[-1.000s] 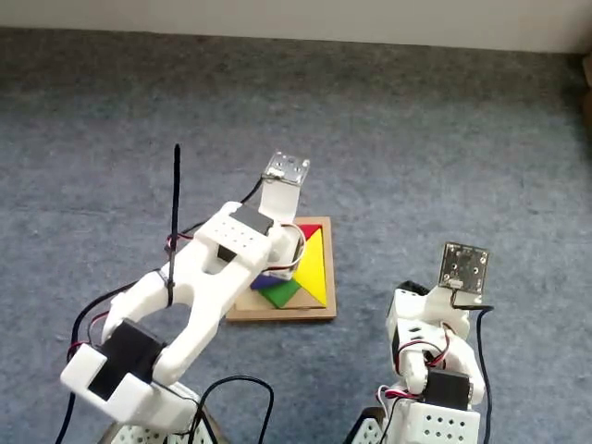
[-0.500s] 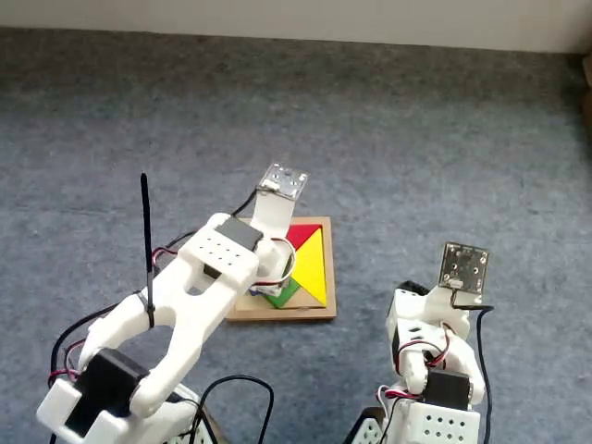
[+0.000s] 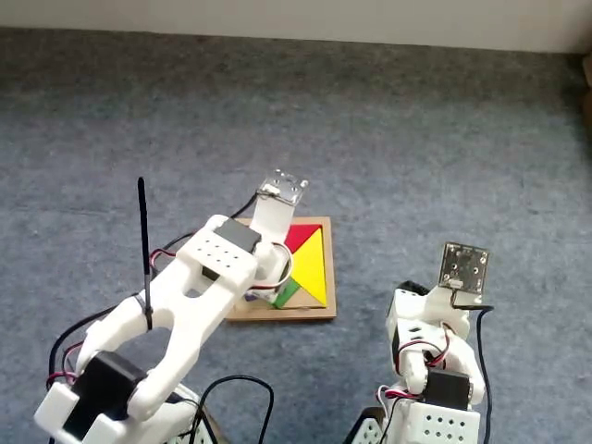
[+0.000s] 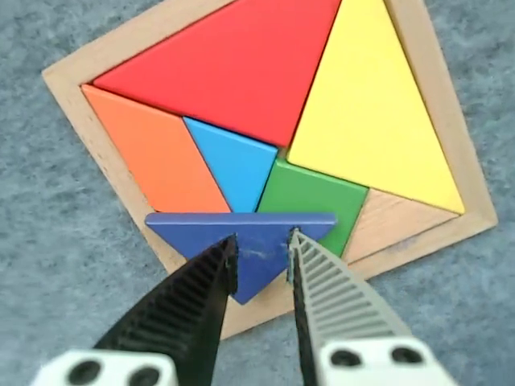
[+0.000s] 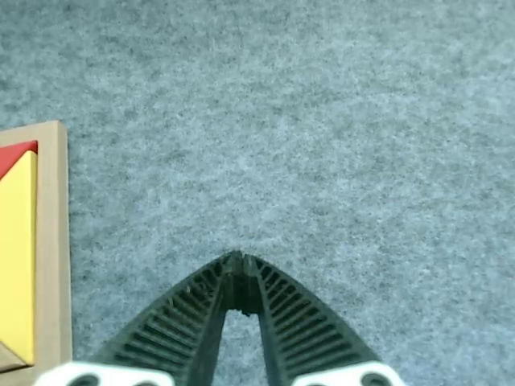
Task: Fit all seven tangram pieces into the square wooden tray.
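The square wooden tray lies on the carpet holding a red triangle, a yellow triangle, an orange parallelogram, a light blue triangle and a green square. My left gripper is shut on a dark blue triangle, held above the tray's near edge over a bare wooden gap. In the high view the left arm covers most of the tray. My right gripper is shut and empty over bare carpet, to the right of the tray.
Grey carpet surrounds the tray on all sides. The right arm's base stands at the near right, and cables trail by the left arm's base. A pale wall strip runs along the far edge.
The left arm has drawn back toward its base and shifted slightly left with the dark blue triangle. The right arm has not moved.
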Tool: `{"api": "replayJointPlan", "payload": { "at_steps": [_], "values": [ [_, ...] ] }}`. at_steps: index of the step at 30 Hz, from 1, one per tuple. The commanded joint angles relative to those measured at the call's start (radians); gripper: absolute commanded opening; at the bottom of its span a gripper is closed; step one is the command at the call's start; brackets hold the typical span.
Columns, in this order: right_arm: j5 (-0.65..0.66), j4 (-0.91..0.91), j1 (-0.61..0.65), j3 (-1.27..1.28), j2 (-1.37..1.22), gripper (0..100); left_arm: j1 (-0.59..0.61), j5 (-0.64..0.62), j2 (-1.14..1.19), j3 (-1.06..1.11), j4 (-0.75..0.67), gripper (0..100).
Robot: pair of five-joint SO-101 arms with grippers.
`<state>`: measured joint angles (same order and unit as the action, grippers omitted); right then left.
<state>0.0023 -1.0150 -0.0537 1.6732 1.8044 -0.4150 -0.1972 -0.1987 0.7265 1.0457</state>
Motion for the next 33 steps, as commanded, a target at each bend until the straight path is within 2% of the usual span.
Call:
{"api": "replayJointPlan", "payload": {
  "at_steps": [1,10,30,33],
  "values": [
    [-0.002,0.013,-0.016,0.108,-0.005,0.5,-0.018,0.069,-0.025,0.001,0.049,13],
    [-0.002,0.013,-0.016,0.108,-0.005,0.5,-0.013,0.167,-0.019,0.001,0.118,13],
    [-0.002,0.013,-0.016,0.108,-0.005,0.5,-0.010,0.170,-0.016,0.002,0.117,13],
    [-0.002,0.013,-0.016,0.108,-0.005,0.5,-0.010,0.170,0.024,0.012,0.057,13]
  ]
}}
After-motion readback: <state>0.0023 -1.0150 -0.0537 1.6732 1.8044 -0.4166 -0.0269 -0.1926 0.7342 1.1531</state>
